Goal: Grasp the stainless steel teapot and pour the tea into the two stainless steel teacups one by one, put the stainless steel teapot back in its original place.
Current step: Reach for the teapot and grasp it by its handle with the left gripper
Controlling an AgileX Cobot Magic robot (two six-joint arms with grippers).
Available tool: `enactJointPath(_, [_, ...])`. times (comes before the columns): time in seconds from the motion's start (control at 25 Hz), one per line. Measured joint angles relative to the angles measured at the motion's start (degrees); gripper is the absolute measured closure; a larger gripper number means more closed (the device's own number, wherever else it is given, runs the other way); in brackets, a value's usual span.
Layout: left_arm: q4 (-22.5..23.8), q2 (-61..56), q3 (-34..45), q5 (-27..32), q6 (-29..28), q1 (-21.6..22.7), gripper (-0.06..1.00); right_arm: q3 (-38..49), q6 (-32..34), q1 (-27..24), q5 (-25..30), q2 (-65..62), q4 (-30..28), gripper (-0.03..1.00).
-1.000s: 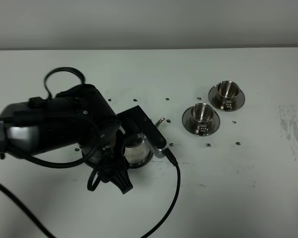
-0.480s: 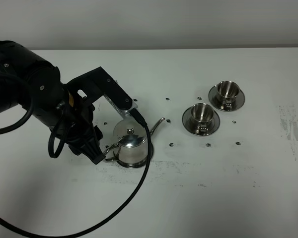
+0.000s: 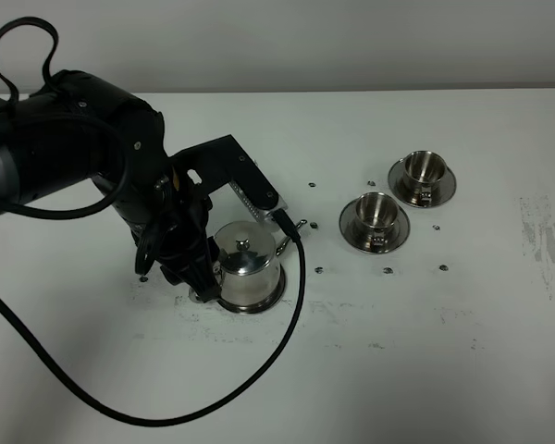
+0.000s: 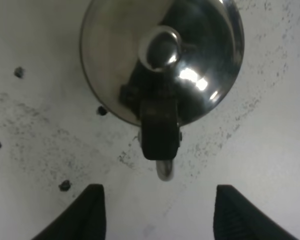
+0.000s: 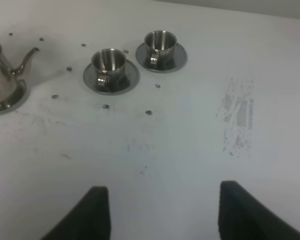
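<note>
Around the teapot (image 3: 248, 274) lies a white table (image 3: 444, 370) — scuffed, dark-specked — grey wall (image 3: 351, 42) behind.

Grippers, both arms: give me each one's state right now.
Left gripper: open, holding nothing; the teapot handle sits just ahead of it.
Right gripper: open, empty.
</note>
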Motion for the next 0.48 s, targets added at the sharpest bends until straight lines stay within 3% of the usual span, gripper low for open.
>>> enactJointPath(0.48, [-0.05, 3.89, -0.1, -2.38, -1.67, 0.0, 0.48, 0.0, 0.0, 0.0, 0.0, 0.0, 0.0, 0.5])
